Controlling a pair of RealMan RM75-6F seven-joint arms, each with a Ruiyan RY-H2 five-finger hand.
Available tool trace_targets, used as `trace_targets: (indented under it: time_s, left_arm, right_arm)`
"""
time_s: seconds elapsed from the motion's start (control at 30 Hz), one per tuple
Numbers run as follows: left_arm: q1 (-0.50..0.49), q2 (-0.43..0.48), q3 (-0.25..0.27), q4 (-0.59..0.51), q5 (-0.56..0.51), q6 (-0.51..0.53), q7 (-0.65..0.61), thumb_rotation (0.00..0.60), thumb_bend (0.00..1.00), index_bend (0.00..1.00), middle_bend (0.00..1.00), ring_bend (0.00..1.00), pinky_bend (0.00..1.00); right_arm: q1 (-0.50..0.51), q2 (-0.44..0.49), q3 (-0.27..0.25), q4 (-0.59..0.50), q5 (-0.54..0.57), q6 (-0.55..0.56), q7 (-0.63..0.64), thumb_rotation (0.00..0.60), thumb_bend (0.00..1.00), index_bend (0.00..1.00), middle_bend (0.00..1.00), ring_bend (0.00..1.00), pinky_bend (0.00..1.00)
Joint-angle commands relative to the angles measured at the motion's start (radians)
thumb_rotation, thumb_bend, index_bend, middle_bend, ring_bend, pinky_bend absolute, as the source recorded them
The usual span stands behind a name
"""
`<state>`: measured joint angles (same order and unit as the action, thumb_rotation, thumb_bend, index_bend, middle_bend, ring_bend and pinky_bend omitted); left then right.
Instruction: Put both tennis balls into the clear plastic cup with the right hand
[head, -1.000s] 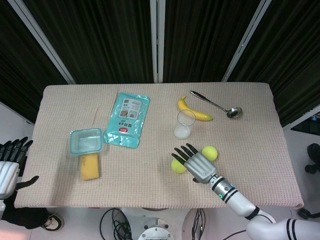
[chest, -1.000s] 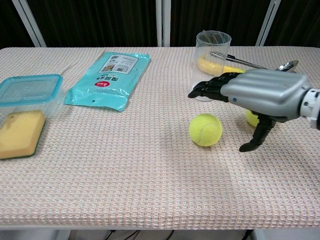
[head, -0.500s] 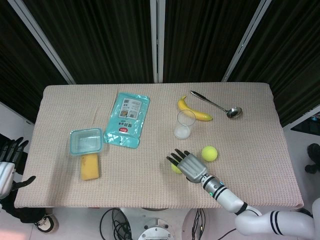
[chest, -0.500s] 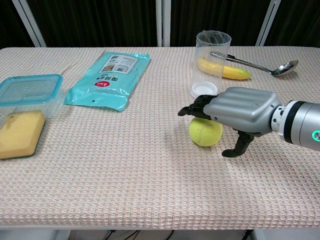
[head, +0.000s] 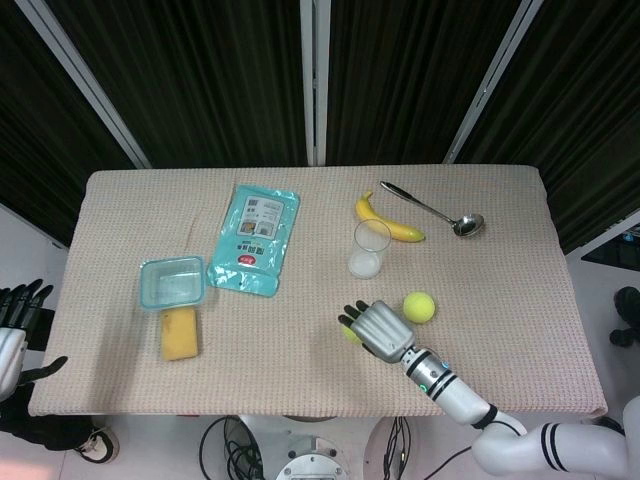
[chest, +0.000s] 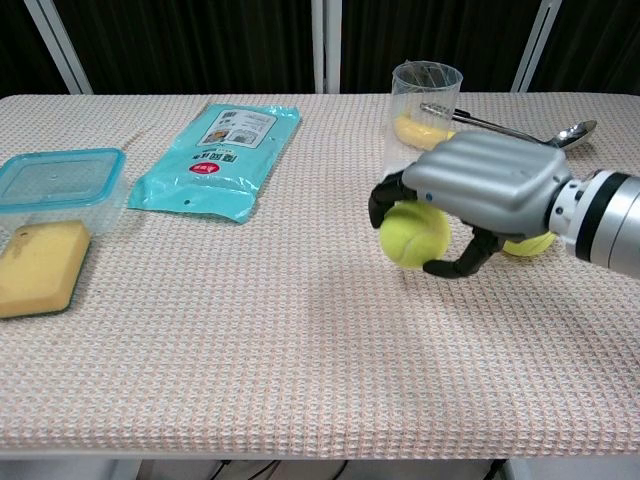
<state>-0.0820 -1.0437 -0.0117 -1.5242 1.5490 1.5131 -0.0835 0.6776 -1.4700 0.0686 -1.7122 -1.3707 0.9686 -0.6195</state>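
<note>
One yellow-green tennis ball is on the woven beige tabletop (head: 500, 300) and another is held just above it: the near tennis ball (chest: 413, 234) sits inside the right hand (chest: 480, 190), whose dark fingers (chest: 383, 199) and thumb curl around it, while the second tennis ball (head: 419, 306) lies just right of that hand. Beyond them stands the upright clear plastic cup (chest: 424, 110), with a yellow banana (head: 387, 221) and a metal ladle (head: 432, 210) farther back. At the far left edge, the left hand (head: 18, 330) hangs off the tabletop, fingers apart, holding nothing.
</note>
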Motion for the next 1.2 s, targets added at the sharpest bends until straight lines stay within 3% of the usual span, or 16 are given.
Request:
trace_targets:
  time_s: [0.03,0.2,0.4,0.53,0.83,0.9,1.0,1.07,1.13,1.2]
  left_arm:
    - [0.001,0.001,-0.001,-0.001,0.001,0.003,-0.002,0.6,0.0,0.01,0.0,0.0,0.0]
    - [0.0,-0.007,-0.007,0.005,0.002,0.01,0.037,0.6,0.0,0.01,0.0,0.0,0.0]
    - [-0.001,-0.014,-0.01,0.006,0.003,0.013,0.075,0.6,0.0,0.01,0.0,0.0,0.0]
    - [-0.007,-0.014,-0.012,0.004,-0.001,0.001,0.079,0.6,0.0,0.01,0.0,0.0,0.0]
    - [-0.016,-0.017,-0.02,0.018,0.004,0.002,0.047,0.6,0.0,0.02,0.0,0.0,0.0]
    - [-0.016,-0.017,-0.021,0.019,0.004,0.003,0.045,0.6,0.0,0.02,0.0,0.0,0.0]
    - [-0.016,-0.018,-0.022,0.021,0.003,0.005,0.045,0.6,0.0,0.03,0.0,0.0,0.0]
    - [-0.016,-0.017,-0.022,0.021,0.003,0.004,0.045,0.6,0.0,0.03,0.0,0.0,0.0]
    - [-0.017,-0.017,-0.022,0.02,0.003,0.004,0.046,0.6,0.0,0.03,0.0,0.0,0.0]
    - [-0.017,-0.016,-0.022,0.016,0.004,0.003,0.049,0.6,0.0,0.03,0.0,0.0,0.0]
  right_arm:
    - [0.002,0.058,0.05,-0.057,-0.064,0.066,0.06,0.6,0.34,0.58,0.53,0.52,0.75]
    - [0.027,0.096,0.144,-0.071,-0.062,0.114,0.09,0.6,0.33,0.59,0.54,0.54,0.75]
    - [0.058,0.061,0.241,-0.008,0.078,0.136,0.057,0.6,0.33,0.57,0.52,0.53,0.75]
    - [0.074,0.025,0.261,0.064,0.161,0.142,0.026,0.6,0.32,0.55,0.49,0.53,0.74]
    - [0.097,0.01,0.26,0.131,0.205,0.127,0.052,0.6,0.31,0.45,0.42,0.5,0.7]
    - [0.101,0.013,0.262,0.127,0.222,0.126,0.044,0.6,0.27,0.37,0.37,0.41,0.64]
    - [0.109,0.028,0.262,0.11,0.27,0.101,0.024,0.6,0.16,0.11,0.19,0.16,0.38]
    - [0.116,0.047,0.263,0.087,0.308,0.071,0.026,0.6,0.09,0.02,0.09,0.04,0.24]
    - [0.117,0.055,0.265,0.074,0.327,0.064,0.038,0.6,0.03,0.0,0.02,0.0,0.14]
    - [0.114,0.061,0.264,0.064,0.329,0.065,0.064,0.6,0.01,0.0,0.0,0.0,0.1]
